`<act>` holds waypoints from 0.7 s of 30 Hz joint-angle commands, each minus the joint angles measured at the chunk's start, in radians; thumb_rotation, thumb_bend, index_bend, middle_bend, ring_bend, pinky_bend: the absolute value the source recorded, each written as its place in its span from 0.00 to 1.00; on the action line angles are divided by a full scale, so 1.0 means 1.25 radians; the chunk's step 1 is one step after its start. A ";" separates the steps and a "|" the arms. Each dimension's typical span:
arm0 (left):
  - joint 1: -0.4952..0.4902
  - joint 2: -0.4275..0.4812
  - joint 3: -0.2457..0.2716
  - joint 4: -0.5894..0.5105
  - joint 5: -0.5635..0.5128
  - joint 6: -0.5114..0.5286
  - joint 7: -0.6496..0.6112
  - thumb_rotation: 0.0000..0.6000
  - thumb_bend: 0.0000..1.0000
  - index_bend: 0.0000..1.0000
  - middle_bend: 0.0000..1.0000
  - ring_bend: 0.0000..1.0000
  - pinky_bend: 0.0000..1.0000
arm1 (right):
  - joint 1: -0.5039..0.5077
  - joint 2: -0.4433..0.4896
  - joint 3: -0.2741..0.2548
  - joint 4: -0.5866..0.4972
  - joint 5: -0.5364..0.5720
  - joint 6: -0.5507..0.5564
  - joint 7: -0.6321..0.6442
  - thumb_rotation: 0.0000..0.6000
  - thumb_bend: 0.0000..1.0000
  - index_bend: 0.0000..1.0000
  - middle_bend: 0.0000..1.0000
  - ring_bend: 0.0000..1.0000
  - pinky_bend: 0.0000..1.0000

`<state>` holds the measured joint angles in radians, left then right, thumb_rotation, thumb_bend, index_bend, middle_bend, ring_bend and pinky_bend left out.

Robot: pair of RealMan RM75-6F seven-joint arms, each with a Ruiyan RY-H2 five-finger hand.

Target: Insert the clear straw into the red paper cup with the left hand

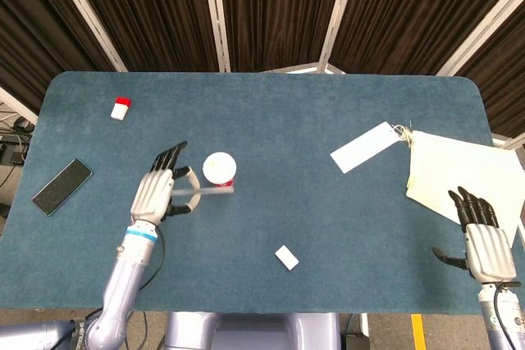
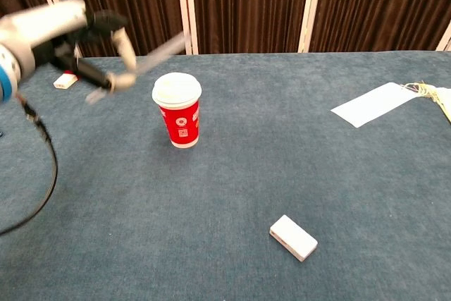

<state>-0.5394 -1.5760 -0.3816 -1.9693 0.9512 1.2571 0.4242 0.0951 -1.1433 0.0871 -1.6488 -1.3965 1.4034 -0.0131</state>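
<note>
From the head view, we see our left robot hand pinching the clear straw, held aloft with its free tip over the red paper cup near the middle of the worktop. Our right robot hand lies with fingers spread, holding nothing, at the worktop's near right corner.

From the chest view, the left robot hand carries the straw tilted above the lidded cup. We judge pickup done; aiming and insertion remain.
</note>
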 commanded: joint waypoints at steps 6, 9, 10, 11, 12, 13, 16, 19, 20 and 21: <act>-0.049 0.011 -0.143 -0.007 -0.118 -0.106 -0.235 1.00 0.37 0.58 0.00 0.00 0.00 | 0.002 0.001 0.004 -0.002 0.011 -0.008 0.010 1.00 0.14 0.01 0.00 0.00 0.00; -0.072 0.002 -0.164 0.037 -0.149 -0.138 -0.285 1.00 0.36 0.58 0.00 0.00 0.00 | 0.001 0.004 0.004 -0.005 0.012 -0.007 0.013 1.00 0.14 0.01 0.00 0.00 0.00; -0.080 -0.002 -0.168 0.053 -0.155 -0.145 -0.294 1.00 0.36 0.58 0.00 0.00 0.00 | 0.000 0.005 0.004 -0.006 0.012 -0.007 0.014 1.00 0.14 0.01 0.00 0.00 0.00; -0.086 -0.006 -0.169 0.066 -0.157 -0.149 -0.299 1.00 0.36 0.58 0.00 0.00 0.00 | 0.000 0.006 0.003 -0.006 0.012 -0.007 0.015 1.00 0.14 0.01 0.00 0.00 0.00; -0.094 -0.011 -0.168 0.085 -0.158 -0.154 -0.305 1.00 0.36 0.58 0.00 0.00 0.00 | -0.001 0.007 0.004 -0.007 0.013 -0.007 0.017 1.00 0.14 0.01 0.00 0.00 0.00; -0.101 -0.017 -0.167 0.102 -0.158 -0.160 -0.312 1.00 0.36 0.58 0.00 0.00 0.00 | -0.001 0.008 0.004 -0.007 0.015 -0.007 0.020 1.00 0.14 0.01 0.00 0.00 0.00; -0.116 -0.030 -0.168 0.145 -0.156 -0.174 -0.343 1.00 0.36 0.58 0.00 0.00 0.00 | -0.002 0.011 0.005 -0.009 0.020 -0.009 0.025 1.00 0.14 0.01 0.00 0.00 0.00; -0.129 -0.039 -0.170 0.178 -0.159 -0.187 -0.369 1.00 0.36 0.58 0.00 0.00 0.00 | -0.004 0.013 0.005 -0.011 0.022 -0.009 0.027 1.00 0.14 0.01 0.00 0.00 0.00; -0.133 -0.041 -0.170 0.187 -0.160 -0.189 -0.374 1.00 0.36 0.58 0.00 0.00 0.00 | -0.004 0.014 0.005 -0.012 0.022 -0.008 0.027 1.00 0.14 0.01 0.00 0.00 0.00; -0.137 -0.043 -0.170 0.196 -0.159 -0.190 -0.378 1.00 0.36 0.58 0.00 0.00 0.00 | -0.005 0.014 0.005 -0.012 0.021 -0.008 0.028 1.00 0.14 0.01 0.00 0.00 0.00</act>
<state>-0.7006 -1.6222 -0.5919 -1.7370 0.7543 1.0262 -0.0385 0.0894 -1.1255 0.0933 -1.6639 -1.3697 1.3938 0.0217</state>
